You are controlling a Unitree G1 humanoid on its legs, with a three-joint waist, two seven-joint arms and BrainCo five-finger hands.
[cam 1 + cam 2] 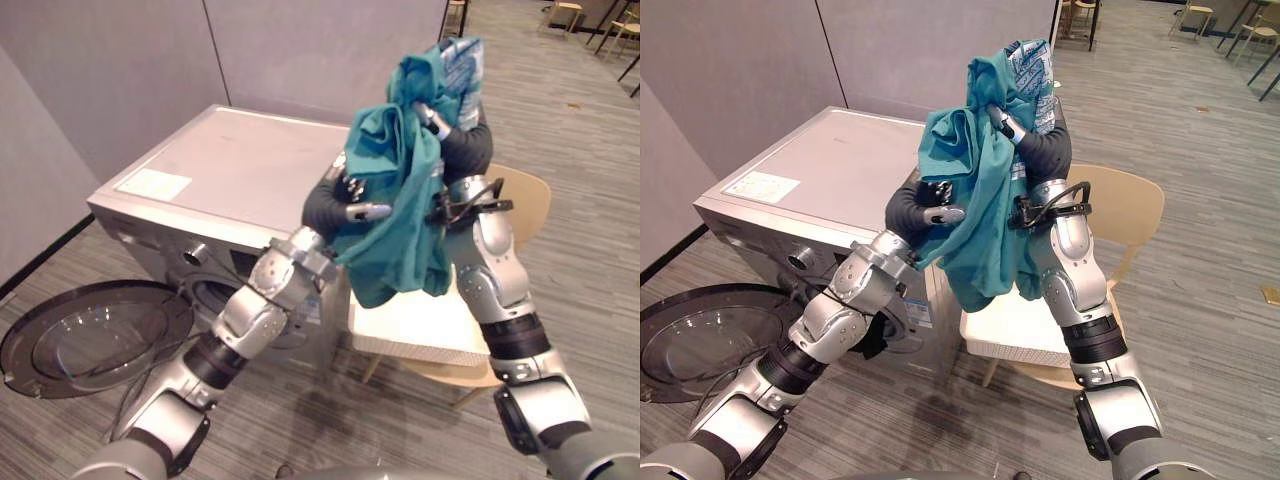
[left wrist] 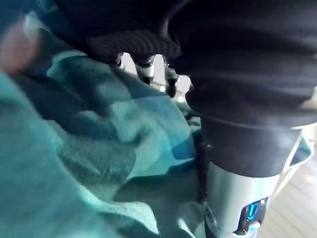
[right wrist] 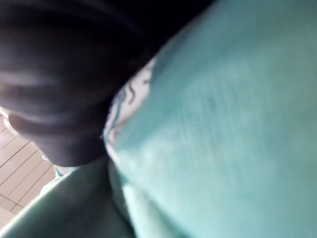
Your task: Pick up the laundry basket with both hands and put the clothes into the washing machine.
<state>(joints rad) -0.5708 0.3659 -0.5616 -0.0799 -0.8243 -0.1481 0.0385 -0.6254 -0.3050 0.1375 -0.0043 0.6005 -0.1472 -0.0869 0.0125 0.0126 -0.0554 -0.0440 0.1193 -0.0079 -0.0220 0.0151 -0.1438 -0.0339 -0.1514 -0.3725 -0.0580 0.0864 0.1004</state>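
In the left eye view, the right hand (image 1: 437,122) clutches the teal clothes (image 1: 400,215) high above the white basket (image 1: 420,330) on a chair (image 1: 527,203), right of the washing machine (image 1: 230,175) and its open door (image 1: 90,335). In the left wrist view, the left hand (image 2: 148,68) touches the cloth, but its grip cannot be told. In the right wrist view, teal fabric lies against the right hand's dark cover.

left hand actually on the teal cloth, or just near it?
Touching. Left eye view: the left hand has its thumb flat against the cloth; left wrist view shows fingers against its folds.
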